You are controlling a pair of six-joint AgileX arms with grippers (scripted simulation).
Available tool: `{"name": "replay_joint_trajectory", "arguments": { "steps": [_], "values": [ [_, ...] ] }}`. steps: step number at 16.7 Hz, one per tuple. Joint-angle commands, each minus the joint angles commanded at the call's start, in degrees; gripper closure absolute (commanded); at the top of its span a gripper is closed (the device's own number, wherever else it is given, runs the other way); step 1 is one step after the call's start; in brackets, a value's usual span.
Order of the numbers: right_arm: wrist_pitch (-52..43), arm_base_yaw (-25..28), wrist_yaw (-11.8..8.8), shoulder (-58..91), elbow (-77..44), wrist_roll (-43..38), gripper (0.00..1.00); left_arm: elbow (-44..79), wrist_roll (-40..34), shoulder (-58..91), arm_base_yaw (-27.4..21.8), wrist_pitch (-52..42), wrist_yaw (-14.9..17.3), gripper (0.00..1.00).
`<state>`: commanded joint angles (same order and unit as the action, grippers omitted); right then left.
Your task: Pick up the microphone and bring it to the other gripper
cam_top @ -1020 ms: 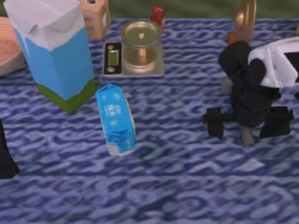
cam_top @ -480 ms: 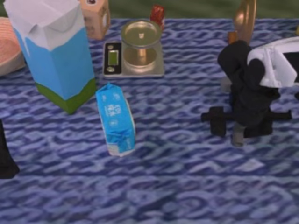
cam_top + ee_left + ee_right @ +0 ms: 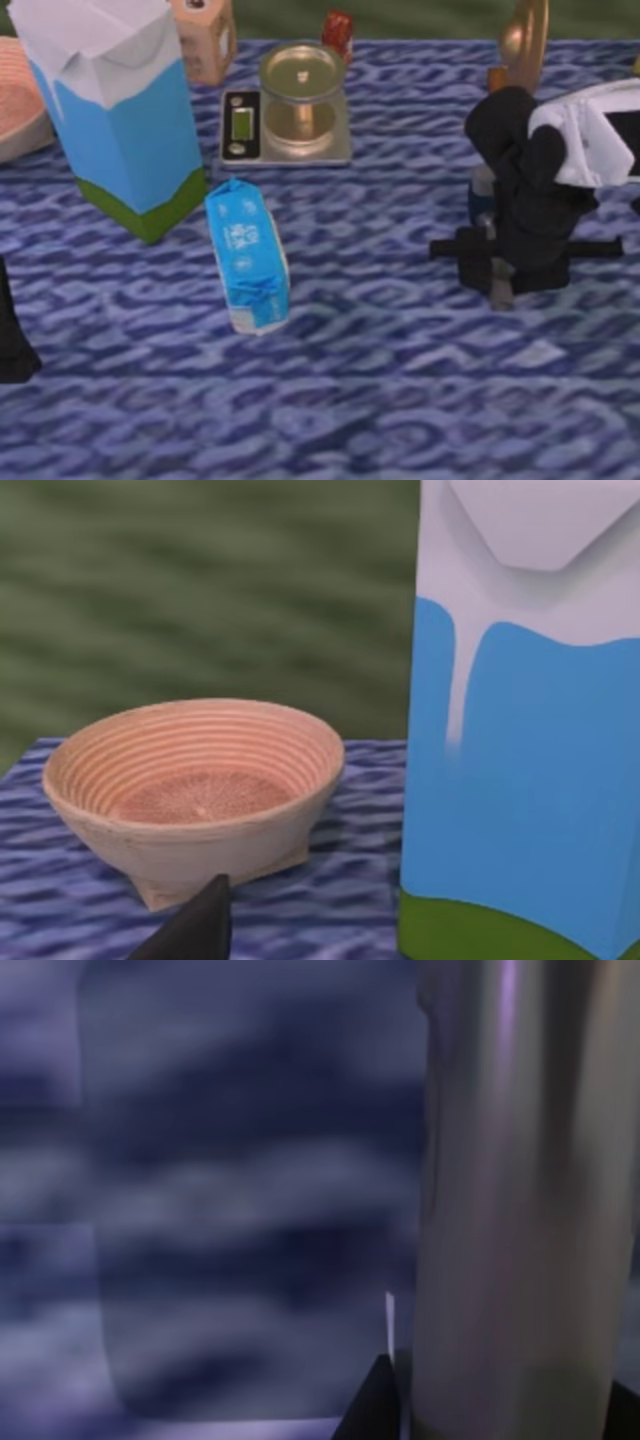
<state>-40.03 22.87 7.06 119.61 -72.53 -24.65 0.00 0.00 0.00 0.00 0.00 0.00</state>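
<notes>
The microphone shows in the top view at the table's right as a slim grey handle (image 3: 500,288) sticking out below my right gripper (image 3: 508,262), with a bit of its dark head (image 3: 479,203) beside the arm. The black fingers stand close on either side of the handle. In the right wrist view the grey metallic handle (image 3: 510,1200) fills the right part of the frame, pressed against one black fingertip (image 3: 378,1405). The other gripper, my left one (image 3: 10,335), is parked at the table's left edge; a single dark fingertip (image 3: 195,930) shows in the left wrist view.
A blue-and-white carton (image 3: 115,110) and a wicker bowl (image 3: 15,100) stand at the back left. A blue packet (image 3: 247,255) lies in the middle. A kitchen scale (image 3: 288,110), a wooden block (image 3: 205,35) and a golden-orange stand (image 3: 525,40) line the back.
My right gripper's fingers have drawn together around the microphone's handle, and the handle has shifted a little to the left. The left arm has not moved.
</notes>
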Motion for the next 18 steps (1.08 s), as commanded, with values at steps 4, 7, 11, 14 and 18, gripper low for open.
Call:
{"name": "replay_joint_trajectory", "arguments": {
  "steps": [4, 7, 11, 14, 18],
  "values": [
    [-0.4, 0.7, -2.4, -2.3, -1.3, -1.5, 1.00, 0.0, 0.0, 0.0, 0.0, 0.0, 0.0, 0.00],
    [3.1, 0.8, -3.6, -2.8, -0.7, -0.4, 1.00, 0.0, 0.0, 0.0, 0.0, 0.0, 0.0, 0.00],
    [15.5, 0.9, -7.4, -5.2, 2.2, 3.2, 1.00, 0.0, 0.0, 0.0, 0.0, 0.0, 0.0, 0.00],
    [30.3, 0.9, -11.5, -7.8, 6.0, 7.1, 1.00, 0.0, 0.0, 0.0, 0.0, 0.0, 0.0, 0.00],
    [53.5, 0.9, -17.7, -12.6, 12.3, 13.2, 1.00, 0.0, 0.0, 0.0, 0.0, 0.0, 0.0, 0.00]
  ]
}}
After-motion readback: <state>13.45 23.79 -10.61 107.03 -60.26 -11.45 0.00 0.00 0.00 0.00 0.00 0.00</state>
